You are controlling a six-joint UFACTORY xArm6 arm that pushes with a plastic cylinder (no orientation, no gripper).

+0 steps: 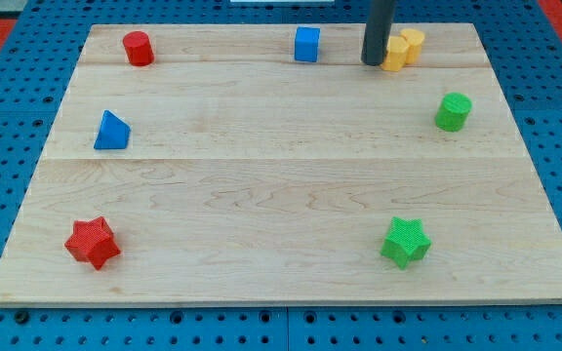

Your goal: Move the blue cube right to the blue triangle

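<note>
The blue cube (306,44) sits near the view's top edge of the wooden board (281,214), a little right of centre. The blue triangle (111,131) lies at the view's left, well below and left of the cube. My tip (373,61) is the lower end of the dark rod near the top, to the right of the blue cube with a gap between them. It touches or nearly touches the left side of the yellow block (401,49).
A red cylinder (139,48) stands at the top left. A green cylinder (453,111) stands at the right. A red star (93,243) lies at the bottom left and a green star (405,242) at the bottom right. Blue pegboard surrounds the board.
</note>
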